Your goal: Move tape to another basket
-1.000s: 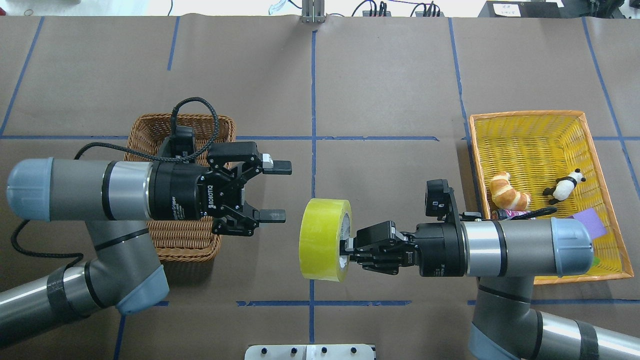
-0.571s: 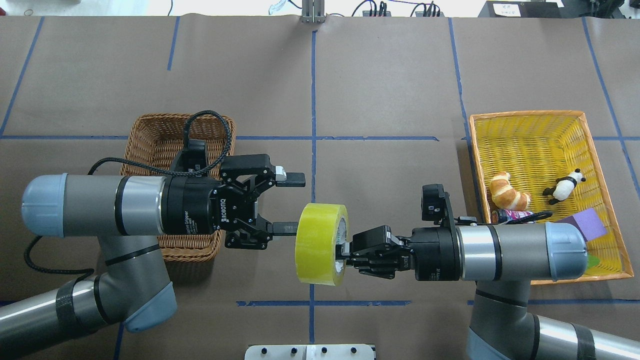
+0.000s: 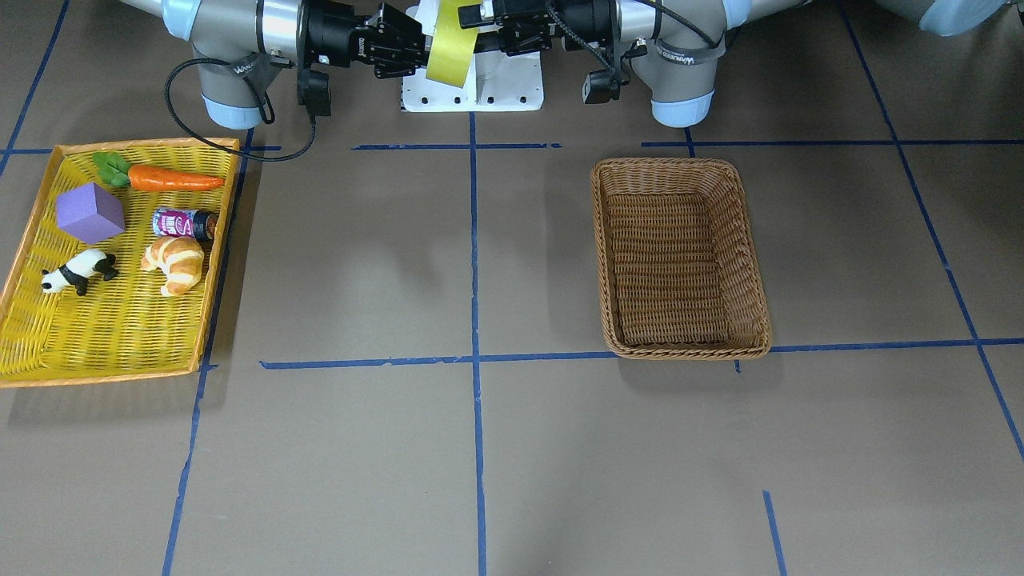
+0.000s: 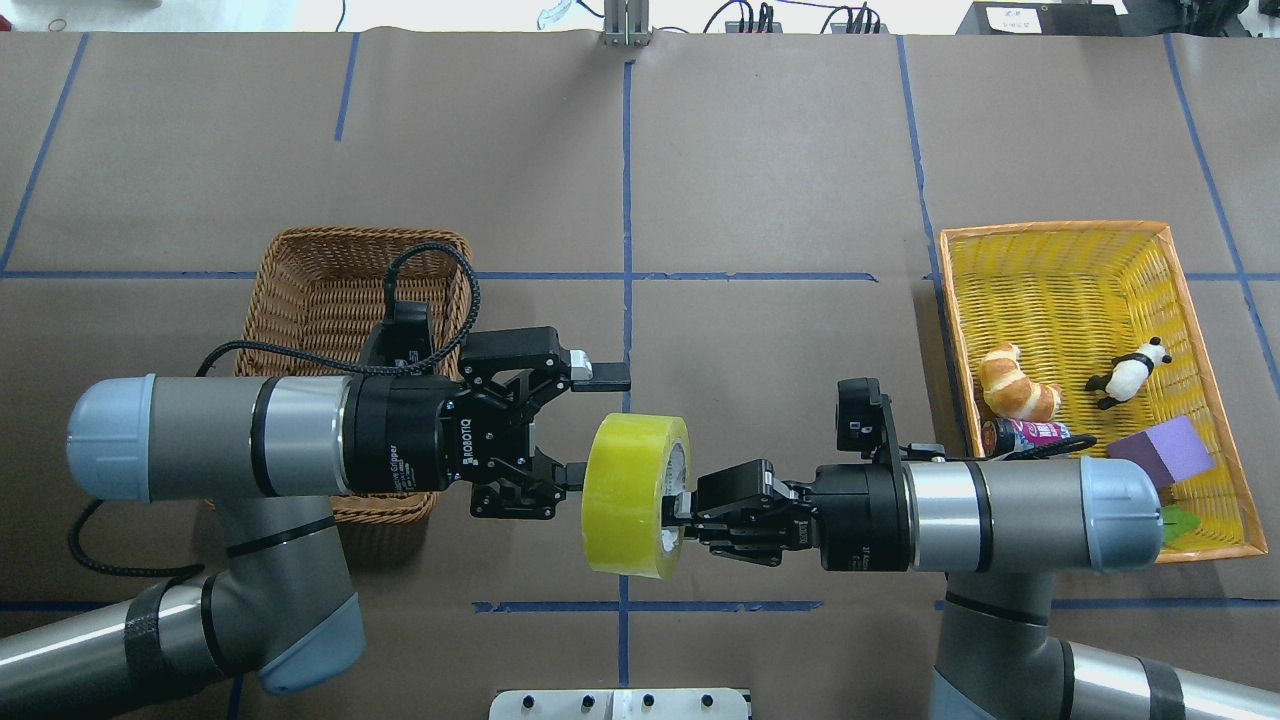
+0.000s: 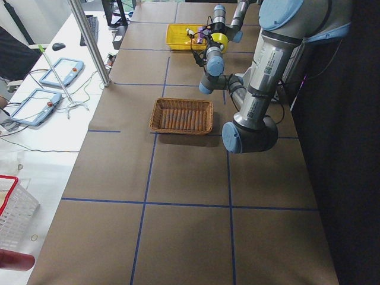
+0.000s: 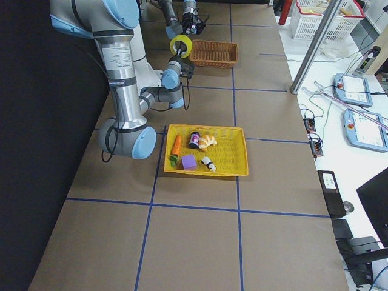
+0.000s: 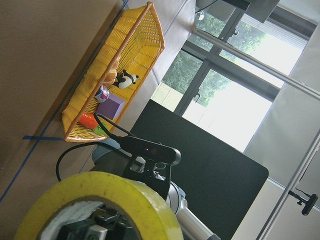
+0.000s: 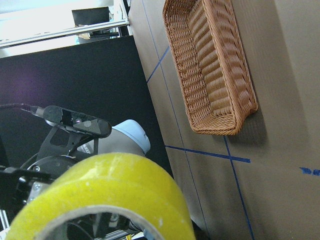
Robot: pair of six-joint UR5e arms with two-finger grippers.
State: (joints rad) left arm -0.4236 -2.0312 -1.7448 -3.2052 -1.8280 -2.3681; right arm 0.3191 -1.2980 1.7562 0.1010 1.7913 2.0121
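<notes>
The yellow-green tape (image 4: 630, 495) is held upright in the air above the table's middle front. My right gripper (image 4: 676, 508) is shut on the roll's wall from the right. My left gripper (image 4: 590, 425) is open at the tape's left side: one finger (image 4: 603, 378) is past the roll's far edge and the other (image 4: 570, 472) reaches into its hole. The brown wicker basket (image 4: 330, 290) stands empty behind my left arm, seen whole in the front view (image 3: 680, 256). The tape fills the bottom of the left wrist view (image 7: 100, 205) and the right wrist view (image 8: 115, 190).
The flat yellow tray (image 4: 1060, 280) at the right holds a croissant (image 4: 1015, 385), a toy panda (image 4: 1130, 372), a purple block (image 4: 1165, 450), a can (image 4: 1025, 433) and a carrot (image 3: 172, 178). A white base plate (image 4: 620, 703) sits at the near edge.
My left arm has moved right, so its open fingers now reach the tape. My right arm has shifted a little left and nearer with the tape still gripped.
</notes>
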